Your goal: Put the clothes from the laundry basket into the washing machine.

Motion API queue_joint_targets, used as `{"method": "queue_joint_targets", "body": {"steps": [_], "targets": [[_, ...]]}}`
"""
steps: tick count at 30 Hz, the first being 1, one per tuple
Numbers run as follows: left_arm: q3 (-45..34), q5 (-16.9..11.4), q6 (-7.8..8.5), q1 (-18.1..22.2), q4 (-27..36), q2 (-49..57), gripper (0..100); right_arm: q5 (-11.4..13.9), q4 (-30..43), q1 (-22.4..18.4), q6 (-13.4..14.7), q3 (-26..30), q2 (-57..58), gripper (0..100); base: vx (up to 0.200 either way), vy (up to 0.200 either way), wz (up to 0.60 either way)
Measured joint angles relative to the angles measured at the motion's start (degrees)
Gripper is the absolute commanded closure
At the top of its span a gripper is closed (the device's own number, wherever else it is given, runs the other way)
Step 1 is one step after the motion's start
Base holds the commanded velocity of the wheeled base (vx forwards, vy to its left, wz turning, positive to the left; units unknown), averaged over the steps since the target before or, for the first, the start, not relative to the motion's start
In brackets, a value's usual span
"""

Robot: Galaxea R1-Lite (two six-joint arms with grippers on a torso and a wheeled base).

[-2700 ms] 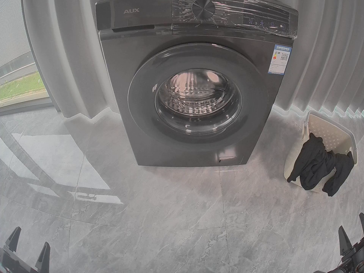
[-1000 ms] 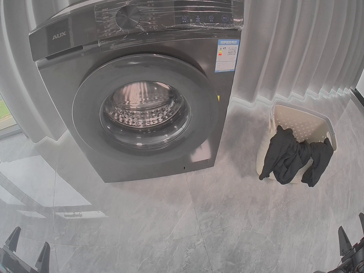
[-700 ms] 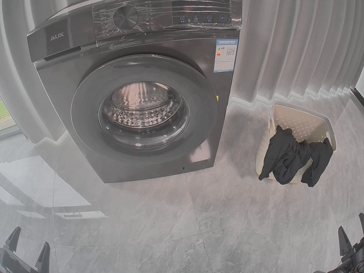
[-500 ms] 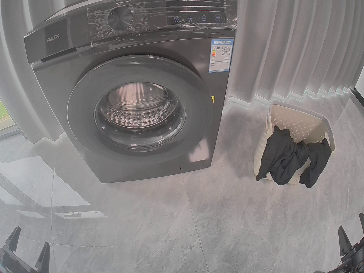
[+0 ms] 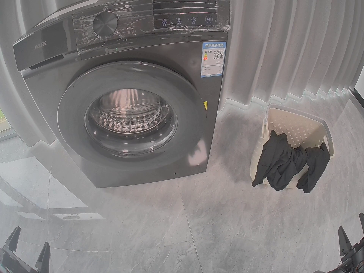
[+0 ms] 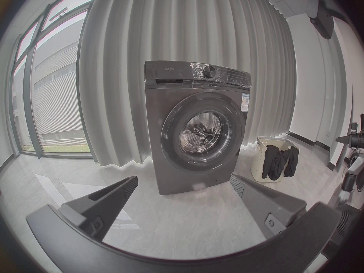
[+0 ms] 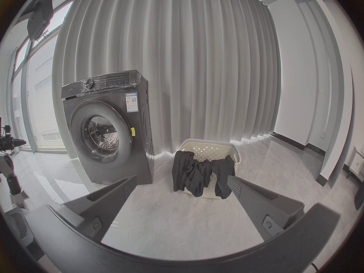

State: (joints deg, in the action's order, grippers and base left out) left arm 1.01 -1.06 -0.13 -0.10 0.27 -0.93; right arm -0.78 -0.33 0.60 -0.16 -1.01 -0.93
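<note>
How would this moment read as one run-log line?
washing machine: door shut | clothes: draped over laundry basket rim | left gripper: jaws open, empty | right gripper: jaws open, empty

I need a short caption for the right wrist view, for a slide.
Open right gripper faces a cream laundry basket draped with black clothes, beside a grey washing machine.

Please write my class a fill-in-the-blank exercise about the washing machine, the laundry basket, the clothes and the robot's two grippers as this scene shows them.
1. The round door of the washing machine is ____.
2. The laundry basket stands on the floor on the robot's ____ side of the machine.
3. The clothes draped over the basket's rim are ____ in colour.
4. The left gripper and the right gripper are both empty and ____.
Missing words: shut; right; black; open.
</note>
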Motion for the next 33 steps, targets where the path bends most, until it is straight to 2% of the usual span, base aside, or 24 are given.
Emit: {"method": "queue_joint_targets", "body": {"steps": [9,15,21,33], "targets": [[0.0,0.0,0.00,0.0,0.0,0.0,0,0.0,0.0,0.0,0.0,0.0,0.0,0,0.000,0.000,0.00],[0.0,0.0,0.00,0.0,0.0,0.0,0,0.0,0.0,0.0,0.0,0.0,0.0,0,0.000,-0.200,0.00],[0.0,0.0,-0.02,0.0,0.0,0.0,0,0.0,0.0,0.0,0.0,0.0,0.0,0,0.000,0.000,0.00],[0.0,0.1,-0.02,0.0,0.0,0.0,0,0.0,0.0,0.0,0.0,0.0,0.0,0,0.000,-0.200,0.00]]}}
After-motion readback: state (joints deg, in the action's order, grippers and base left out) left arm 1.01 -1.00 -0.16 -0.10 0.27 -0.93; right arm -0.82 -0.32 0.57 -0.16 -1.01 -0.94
